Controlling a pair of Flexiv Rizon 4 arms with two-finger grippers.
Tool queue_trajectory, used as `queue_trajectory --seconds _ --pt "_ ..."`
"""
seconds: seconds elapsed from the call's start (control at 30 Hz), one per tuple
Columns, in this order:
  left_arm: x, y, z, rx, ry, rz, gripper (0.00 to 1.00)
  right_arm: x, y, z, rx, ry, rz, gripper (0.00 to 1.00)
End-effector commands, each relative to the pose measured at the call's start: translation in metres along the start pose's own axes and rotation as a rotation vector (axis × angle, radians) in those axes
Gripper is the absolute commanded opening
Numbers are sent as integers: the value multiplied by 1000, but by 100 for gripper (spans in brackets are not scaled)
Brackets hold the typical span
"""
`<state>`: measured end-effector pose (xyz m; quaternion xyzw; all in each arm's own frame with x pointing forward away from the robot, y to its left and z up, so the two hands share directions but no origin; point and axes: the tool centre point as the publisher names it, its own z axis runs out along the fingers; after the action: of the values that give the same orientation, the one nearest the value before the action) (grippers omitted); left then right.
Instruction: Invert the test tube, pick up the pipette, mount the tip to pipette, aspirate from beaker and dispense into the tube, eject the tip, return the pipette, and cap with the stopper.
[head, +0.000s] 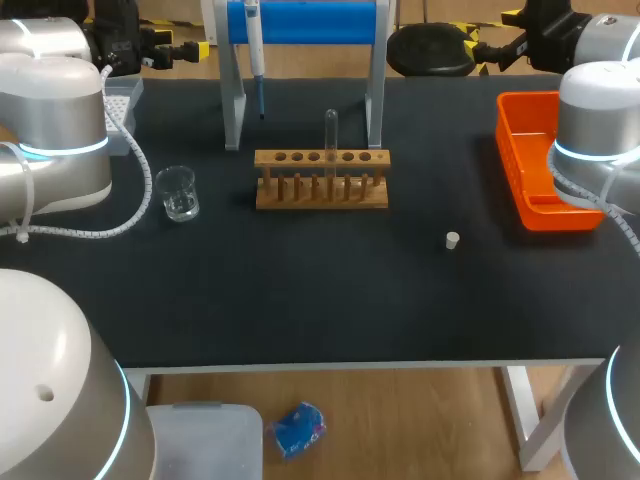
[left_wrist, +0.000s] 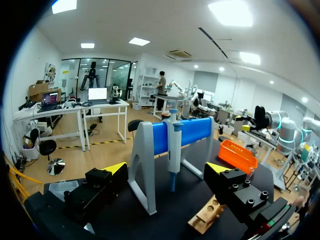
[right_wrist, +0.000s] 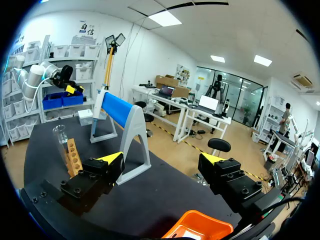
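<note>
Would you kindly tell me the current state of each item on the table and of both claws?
test tube: standing in the rack, uncapped
pipette: hanging on its stand
beaker: upright on the table
stopper: loose on the table, apart from the tube
left claw: open, empty
right claw: open, empty

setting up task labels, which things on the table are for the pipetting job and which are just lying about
Job: tube, pipette, stand, beaker, stopper, tip tray.
Lying about: orange bin; rack, which only holds the tube.
</note>
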<state>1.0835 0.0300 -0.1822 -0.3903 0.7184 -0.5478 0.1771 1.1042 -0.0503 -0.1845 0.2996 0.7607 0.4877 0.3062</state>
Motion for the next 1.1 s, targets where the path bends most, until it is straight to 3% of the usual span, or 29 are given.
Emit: queue_trajectory --seconds 0.03,0.57,1.1 --pt "0 0 0 0 0 0 100 0 0 0 0 0 0 100" --pt "0 0 0 0 0 0 100 0 0 0 0 0 0 100" --pt "0 0 0 0 0 0 100 79 2 -30 -178 415 -153 100"
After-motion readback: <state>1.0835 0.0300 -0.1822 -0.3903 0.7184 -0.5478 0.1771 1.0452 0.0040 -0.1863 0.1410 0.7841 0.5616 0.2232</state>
